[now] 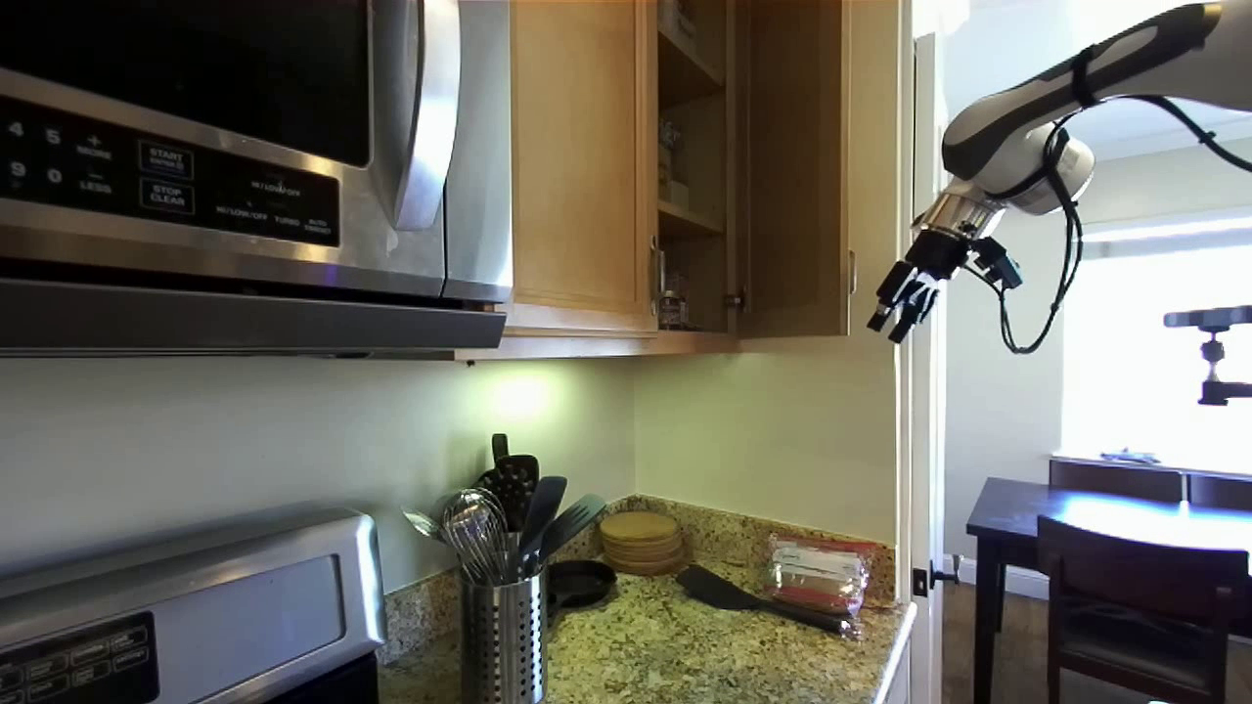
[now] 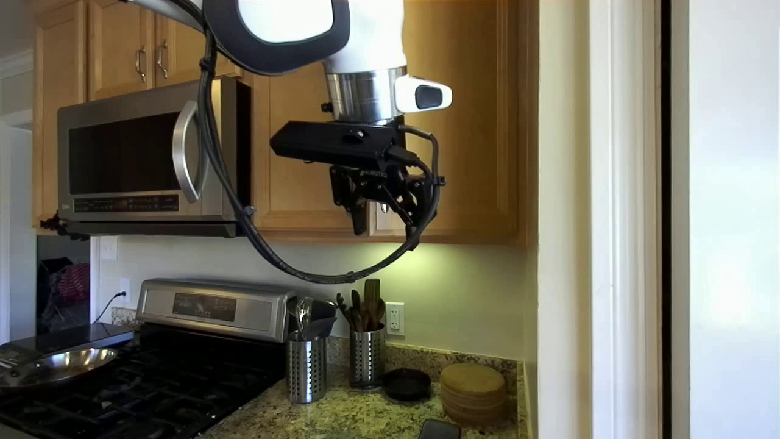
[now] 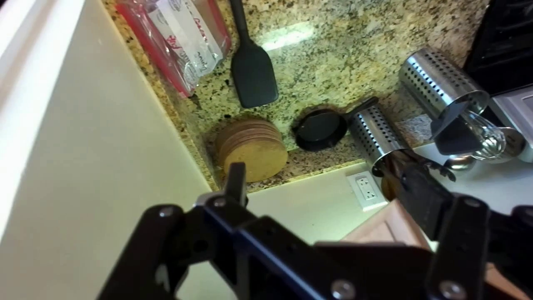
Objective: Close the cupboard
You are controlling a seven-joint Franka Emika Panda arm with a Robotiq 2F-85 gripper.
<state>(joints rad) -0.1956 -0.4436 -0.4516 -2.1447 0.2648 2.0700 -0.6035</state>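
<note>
The cupboard is light maple wood. In an exterior view its door (image 1: 792, 176) stands open, swung out at the right, with a slim silver handle near its free edge. Inner shelves (image 1: 690, 220) with small items show behind it. A wood panel (image 2: 469, 140) of the cupboard also shows behind the arm in an exterior view. My gripper (image 1: 888, 328) hangs beside the door's free edge, pointing down, with a gap in that view. It also shows in an exterior view (image 2: 385, 233). In the wrist view the fingers (image 3: 327, 173) are apart and empty; a wooden panel corner (image 3: 389, 227) shows between them.
A microwave (image 1: 225, 147) is mounted left of the cupboard. On the granite counter (image 1: 675, 636) below are utensil holders (image 1: 504, 636), round wooden boards (image 1: 643, 541), a small black pan (image 3: 320, 129), a spatula (image 3: 255, 75) and a plastic packet (image 1: 820, 572). A wall edge (image 1: 905, 391) stands at the right.
</note>
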